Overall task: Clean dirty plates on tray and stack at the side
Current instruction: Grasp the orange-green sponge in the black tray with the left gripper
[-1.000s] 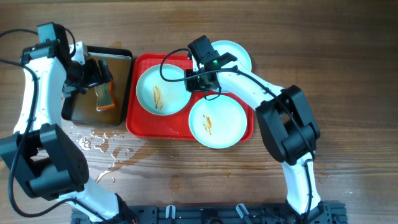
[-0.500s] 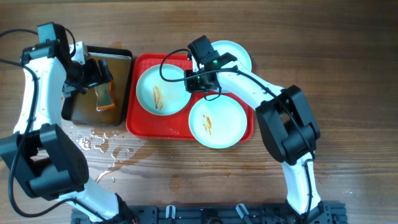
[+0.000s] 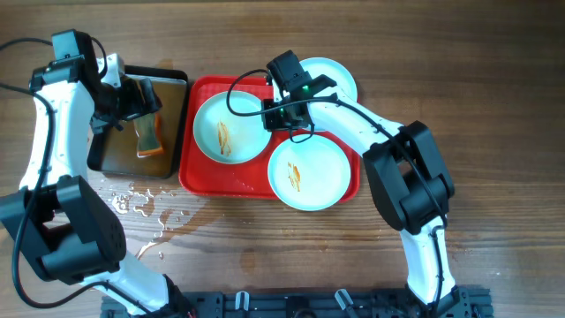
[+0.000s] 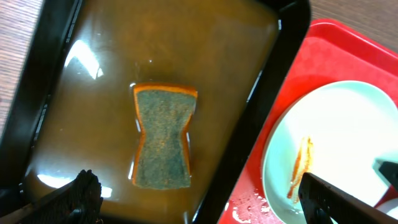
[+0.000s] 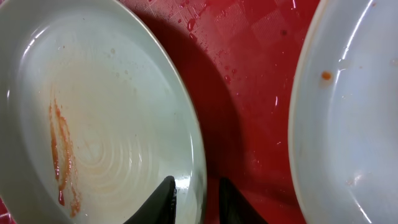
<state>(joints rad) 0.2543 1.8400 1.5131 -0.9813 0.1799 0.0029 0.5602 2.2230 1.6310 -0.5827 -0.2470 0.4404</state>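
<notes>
Wooden bench [image 3: 494, 106] carries the red tray [image 3: 207, 181] with smeared dirty plates [image 3: 228, 128]. Right fingers [image 5: 196, 200] straddle the far-left plate's rim; left fingers [image 4: 199, 199] hang spread above the sponge [image 4: 163, 144] in the black pan [image 4: 261, 118].

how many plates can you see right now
3: one plate on the left of the red tray, one at its front right, one behind the right arm, partly hidden.

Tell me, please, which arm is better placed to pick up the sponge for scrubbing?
Left. Its open gripper hangs right above the sponge lying in the black pan. The right gripper is busy straddling the rim of a smeared plate on the tray.
</notes>
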